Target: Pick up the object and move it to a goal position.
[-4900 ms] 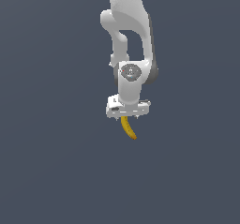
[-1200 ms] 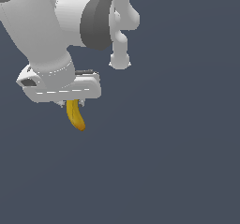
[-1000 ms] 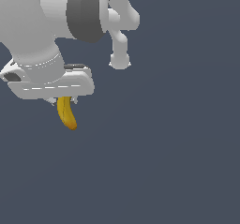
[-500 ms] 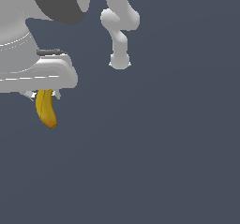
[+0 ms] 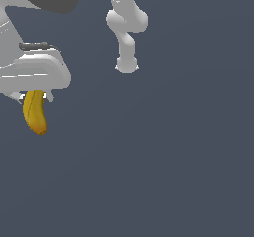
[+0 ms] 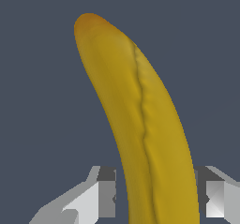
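Note:
The yellow banana [image 5: 35,112] hangs from my white gripper [image 5: 33,96] at the exterior view's left, its brownish tip pointing down. The gripper is shut on the banana's upper end, and the fingertips show below the hand's body. In the wrist view the banana [image 6: 140,120] fills the middle and curves away from the camera. It sits between the two grey fingers [image 6: 103,192], which press on its sides. It is held in the air against a plain dark grey background.
The arm's white links and base [image 5: 126,65] stand at the upper middle of the exterior view. The large white and grey wrist [image 5: 30,37] fills the upper left corner. Everything else is uniform dark grey.
The gripper has carried the banana toward the exterior view's left and nearer to the camera, so both look larger. The grip on the banana has stayed shut.

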Controlling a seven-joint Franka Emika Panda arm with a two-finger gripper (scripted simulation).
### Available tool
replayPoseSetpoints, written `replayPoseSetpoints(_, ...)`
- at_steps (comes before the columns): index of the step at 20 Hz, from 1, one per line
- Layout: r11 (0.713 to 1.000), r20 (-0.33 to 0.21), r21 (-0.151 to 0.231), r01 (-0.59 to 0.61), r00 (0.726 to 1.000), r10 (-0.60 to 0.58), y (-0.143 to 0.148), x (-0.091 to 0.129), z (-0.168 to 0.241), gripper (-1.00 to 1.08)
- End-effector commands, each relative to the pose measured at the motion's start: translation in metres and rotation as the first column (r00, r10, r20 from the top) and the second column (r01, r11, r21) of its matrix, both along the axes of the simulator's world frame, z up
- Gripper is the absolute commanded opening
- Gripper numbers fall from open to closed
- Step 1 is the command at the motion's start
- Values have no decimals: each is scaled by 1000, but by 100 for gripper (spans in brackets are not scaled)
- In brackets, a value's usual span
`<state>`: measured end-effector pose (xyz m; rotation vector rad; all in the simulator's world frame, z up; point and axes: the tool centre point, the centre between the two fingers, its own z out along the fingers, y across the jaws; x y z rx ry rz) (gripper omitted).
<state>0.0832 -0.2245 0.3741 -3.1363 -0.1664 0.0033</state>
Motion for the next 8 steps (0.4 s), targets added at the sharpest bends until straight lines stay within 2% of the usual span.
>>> replayPoseSetpoints(1,1000,2,-1,0,1000,0,-2,1,4,-100)
replayPoseSetpoints(8,1000,2,-1,0,1000,0,-4,3,7,-100)
